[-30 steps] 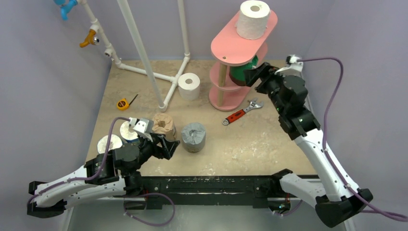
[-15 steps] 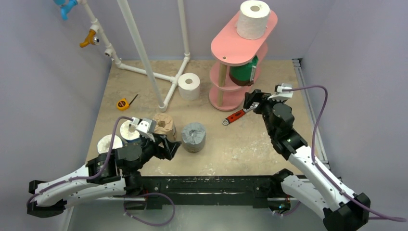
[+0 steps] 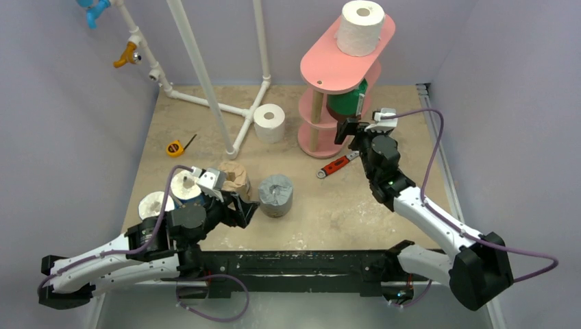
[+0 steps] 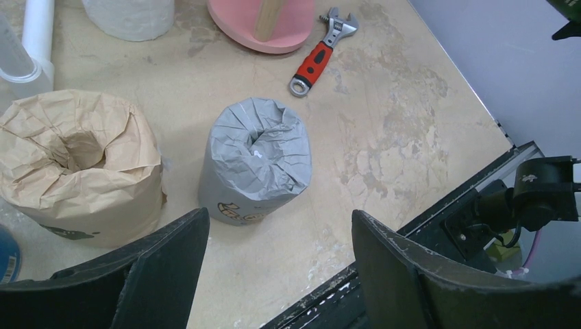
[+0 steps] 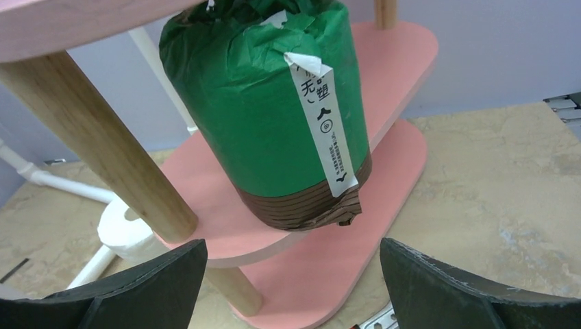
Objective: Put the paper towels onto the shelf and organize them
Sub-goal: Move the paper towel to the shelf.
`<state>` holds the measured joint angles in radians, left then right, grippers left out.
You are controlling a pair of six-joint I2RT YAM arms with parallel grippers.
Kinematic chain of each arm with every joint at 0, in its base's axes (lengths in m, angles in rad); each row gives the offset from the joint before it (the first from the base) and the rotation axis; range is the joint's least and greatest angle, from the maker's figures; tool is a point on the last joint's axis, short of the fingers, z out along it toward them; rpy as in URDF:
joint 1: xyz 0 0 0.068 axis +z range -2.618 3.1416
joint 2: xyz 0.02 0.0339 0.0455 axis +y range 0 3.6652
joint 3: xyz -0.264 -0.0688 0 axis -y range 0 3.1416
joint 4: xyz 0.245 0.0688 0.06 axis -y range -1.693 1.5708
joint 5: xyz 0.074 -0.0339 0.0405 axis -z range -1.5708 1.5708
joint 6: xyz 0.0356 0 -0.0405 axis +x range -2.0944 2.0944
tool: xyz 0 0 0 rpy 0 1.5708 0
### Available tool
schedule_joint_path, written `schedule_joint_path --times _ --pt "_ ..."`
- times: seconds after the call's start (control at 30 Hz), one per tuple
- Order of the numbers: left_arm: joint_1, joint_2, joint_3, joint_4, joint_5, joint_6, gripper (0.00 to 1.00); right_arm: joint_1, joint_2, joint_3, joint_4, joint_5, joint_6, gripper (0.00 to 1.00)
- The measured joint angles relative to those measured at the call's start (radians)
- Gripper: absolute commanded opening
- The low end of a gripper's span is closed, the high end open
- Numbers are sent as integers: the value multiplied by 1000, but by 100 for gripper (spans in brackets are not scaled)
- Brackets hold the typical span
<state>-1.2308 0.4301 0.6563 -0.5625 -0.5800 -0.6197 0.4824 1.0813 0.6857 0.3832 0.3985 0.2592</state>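
The pink shelf [image 3: 322, 65] stands at the back with a white roll [image 3: 361, 27] on its top board and a green-wrapped roll [image 3: 346, 103] upright on the middle board. My right gripper [image 3: 351, 130] hangs open just in front of the green roll [image 5: 274, 103], not touching it, jaws wide and empty [image 5: 291, 274]. On the table stand a grey roll [image 3: 275, 195], a tan roll [image 3: 235, 177], a white roll [image 3: 269, 122], and two more at the left [image 3: 154, 204], one blue-wrapped [image 3: 183, 185]. My left gripper [image 3: 241, 209] is open and empty, short of the grey roll [image 4: 257, 161].
A red-handled wrench [image 3: 336, 164] lies in front of the shelf's bottom board [image 5: 384, 199]. A yellow tape measure [image 3: 175, 147] lies at the left. A white pipe frame [image 3: 205, 75] rises at the back left. Wooden posts [image 5: 103, 144] separate the boards.
My right gripper let go of the green roll on the middle board, opened wide and drew back toward the near left. The left arm has barely moved.
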Motion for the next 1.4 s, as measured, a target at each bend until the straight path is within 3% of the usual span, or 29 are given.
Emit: schedule_joint_path --times 0.57,1.4 --pt "0 -21 0 -31 -27 -17 75 -10 195 79 145 5 -19 99" --pt "0 -1 0 -50 -62 -16 75 -70 359 150 269 29 -8 98"
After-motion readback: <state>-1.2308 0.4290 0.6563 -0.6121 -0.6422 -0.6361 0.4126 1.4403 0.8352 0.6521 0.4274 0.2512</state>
